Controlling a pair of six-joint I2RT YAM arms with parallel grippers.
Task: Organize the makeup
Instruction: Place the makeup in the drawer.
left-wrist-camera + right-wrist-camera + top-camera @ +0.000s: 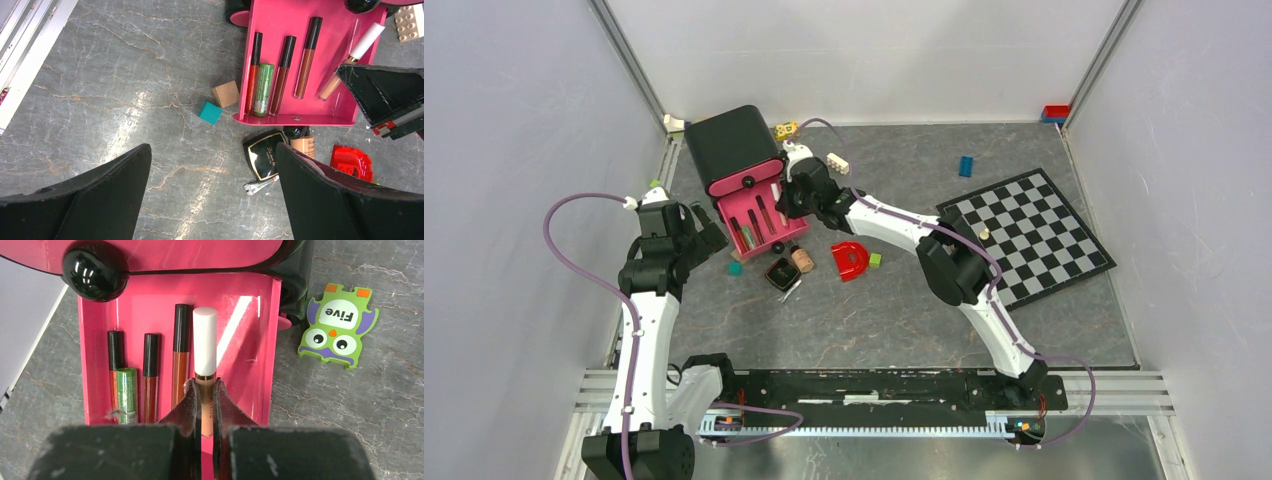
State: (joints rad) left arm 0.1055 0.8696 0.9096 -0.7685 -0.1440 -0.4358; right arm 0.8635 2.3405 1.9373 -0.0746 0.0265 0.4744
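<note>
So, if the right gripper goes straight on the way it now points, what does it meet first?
Shut on the white-capped tube, the right gripper points along the pink tray. Probably the tube's cap meets the pink panel beyond first; depth unclear.

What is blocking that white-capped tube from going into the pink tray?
Nothing visible. The right fingers hold the white-capped tube over the tray, in the bare strip beside the brown tube.

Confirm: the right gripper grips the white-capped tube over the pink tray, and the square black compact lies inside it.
No: the left wrist view shows the square black compact on the table outside the pink tray. The right gripper does grip the white-capped tube.
</note>
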